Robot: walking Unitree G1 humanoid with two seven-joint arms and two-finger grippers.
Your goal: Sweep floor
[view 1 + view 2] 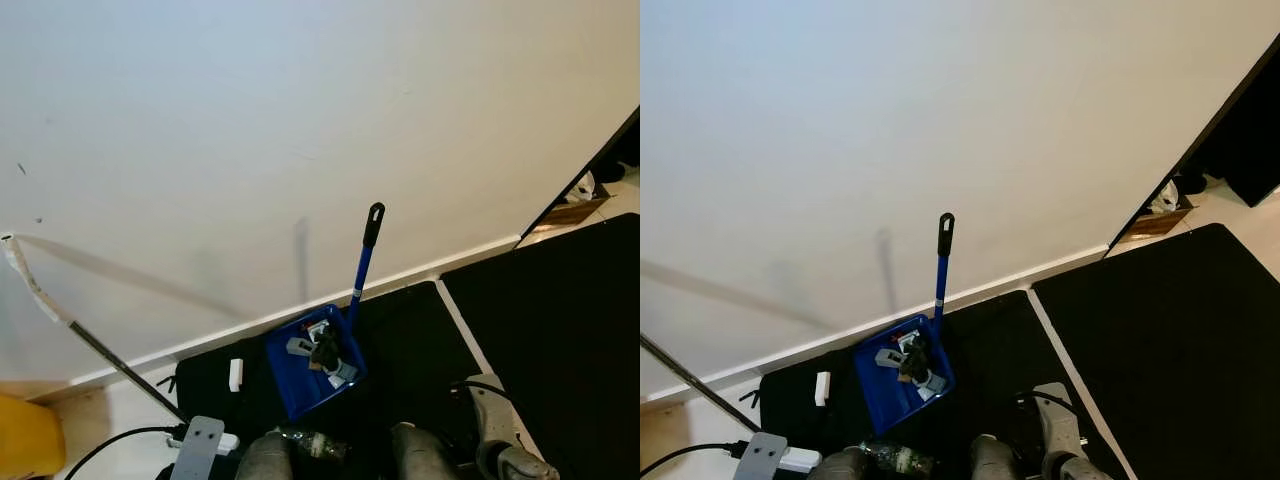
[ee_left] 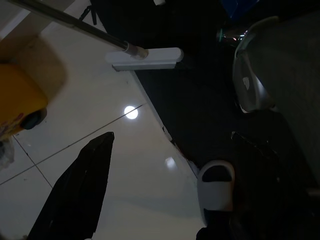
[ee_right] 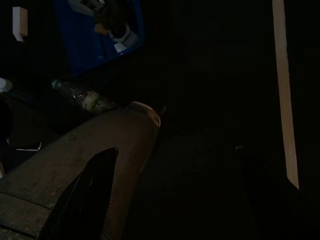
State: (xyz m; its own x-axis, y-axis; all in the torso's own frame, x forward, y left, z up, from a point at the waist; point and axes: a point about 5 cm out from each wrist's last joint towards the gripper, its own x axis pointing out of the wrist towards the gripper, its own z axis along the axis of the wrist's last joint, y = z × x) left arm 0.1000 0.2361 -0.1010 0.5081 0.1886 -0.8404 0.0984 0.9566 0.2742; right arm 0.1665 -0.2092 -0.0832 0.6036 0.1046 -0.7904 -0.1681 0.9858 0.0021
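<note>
Left eye view: blue dustpan (image 1: 312, 362) on the black mat (image 1: 420, 340), close to the mat's edge by the white wall (image 1: 300, 120), holding small rubbish. Upright blue handle (image 1: 361, 270) with black tip against the wall. Small white block (image 1: 235, 374) on the mat beside the dustpan. Thin metal pole (image 1: 120, 368) slanting up toward the wall at the left.

Right eye view: clear plastic bottle (image 1: 892, 458) lying on the mat, just near the robot's legs.

Left wrist view: one black finger of the left gripper (image 2: 75, 195) above pale floor tiles (image 2: 100, 140); state of the jaws impossible to tell. Yellow object (image 2: 17, 100) near.

Right wrist view: very dark; right gripper (image 3: 85, 200) above the mat, jaws impossible to tell.
</note>
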